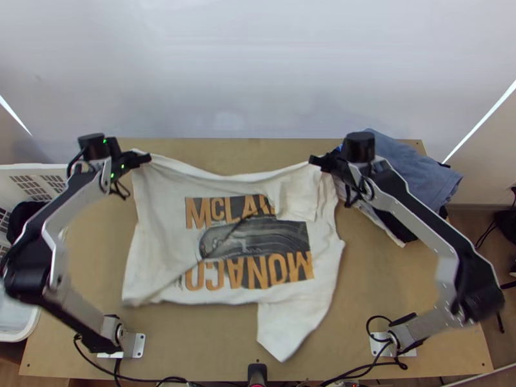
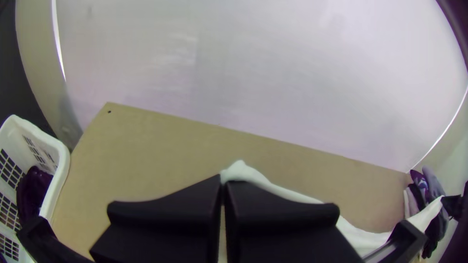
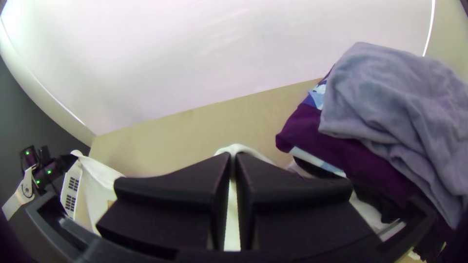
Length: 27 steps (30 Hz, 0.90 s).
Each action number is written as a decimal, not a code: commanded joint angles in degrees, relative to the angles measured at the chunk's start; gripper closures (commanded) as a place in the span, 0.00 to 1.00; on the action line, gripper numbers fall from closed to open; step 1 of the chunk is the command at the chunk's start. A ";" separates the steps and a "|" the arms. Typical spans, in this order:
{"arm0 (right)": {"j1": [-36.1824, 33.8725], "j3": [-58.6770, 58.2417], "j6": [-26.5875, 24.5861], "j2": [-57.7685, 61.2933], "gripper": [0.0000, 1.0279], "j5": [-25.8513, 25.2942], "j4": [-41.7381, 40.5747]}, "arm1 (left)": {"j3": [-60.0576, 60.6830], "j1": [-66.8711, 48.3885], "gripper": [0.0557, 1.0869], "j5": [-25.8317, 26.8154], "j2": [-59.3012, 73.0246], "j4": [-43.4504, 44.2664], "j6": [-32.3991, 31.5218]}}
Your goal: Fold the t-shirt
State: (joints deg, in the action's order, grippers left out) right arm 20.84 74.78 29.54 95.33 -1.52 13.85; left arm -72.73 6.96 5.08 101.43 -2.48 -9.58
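In the top view, on the near side of the t-shirt [image 1: 155, 226], a strip of the light wooden table [image 1: 193, 342] is crossed by thin black cables [image 1: 97, 369] along its edge, with a black device [image 1: 257, 371] set at the middle. Toward that edge one pale flap of the shirt is pointed, its tip short of the rim. The shirt's near part is laid on the wood in loose folds; its white cloth is soft and rumpled, and its orange and dark print [image 1: 255, 238] is broken by a slanting crease. To the shirt's left, wood is shown up to a white plastic basket [image 1: 29, 169] with a slotted wall, in which dark cloth [image 1: 24, 219] is held. The shirt's far edge is drawn up and sags between two grips: its far left corner is pinched in the closed jaws of the left gripper [image 1: 147, 157], and farther right the edge is pinched by the right gripper [image 1: 313, 160], its jaws also closed on cloth. To the shirt's far right, soft garments are piled, grey-blue fabric [image 1: 413, 177] over purple cloth [image 3: 336, 146]. Beyond the shirt, a band of wood is bounded by a smooth, pale panel [image 1: 258, 77].
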 commanded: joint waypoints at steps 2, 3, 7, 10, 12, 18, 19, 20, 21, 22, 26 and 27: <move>0.87 10.65 -0.01 11.02 0.97 -6.30 -0.31 | -15.34 0.95 0.96 1.16 16.87 -2.35 0.97; 1.13 11.96 -0.01 12.25 0.97 -7.80 0.04 | -16.22 1.04 0.96 1.33 17.75 -2.70 1.06; 1.84 16.10 0.26 15.85 0.97 -12.46 1.45 | -17.18 1.04 0.96 2.30 19.42 -3.23 1.76; 2.19 17.15 -0.10 17.52 0.97 -14.65 1.89 | -16.92 1.12 0.96 2.65 19.51 -3.67 2.20; 2.45 17.15 -1.68 18.23 0.97 -16.15 1.89 | -16.22 1.12 0.96 2.65 19.51 -3.85 3.43; 3.33 16.36 -6.78 20.16 0.97 -20.45 1.18 | -13.32 1.56 0.96 2.56 19.60 -6.13 10.38; 3.51 16.36 -7.48 20.51 0.97 -21.42 1.10 | -12.96 1.65 0.96 2.56 19.69 -6.57 11.69; 3.51 16.36 -7.92 20.77 0.97 -21.51 1.10 | -12.79 1.83 0.96 2.56 19.69 -6.57 12.05; 3.51 16.36 -8.27 20.86 0.97 -21.68 1.01 | -12.70 2.09 0.96 2.56 19.60 -7.28 12.48; 3.51 16.36 -8.62 20.95 0.97 -21.86 1.01 | -12.79 2.35 0.96 2.56 19.42 -7.89 13.10; 3.94 15.48 -11.08 19.46 0.97 -21.60 1.01 | -13.67 2.88 0.96 3.88 17.23 -12.99 15.21; 4.12 14.69 -11.96 18.49 0.97 -21.42 1.01 | -13.67 3.06 0.96 5.29 16.35 -14.31 15.56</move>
State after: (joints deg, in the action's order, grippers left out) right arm 24.23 90.85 21.45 115.09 -21.98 15.05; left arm -86.19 9.10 7.97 120.20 -10.90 2.39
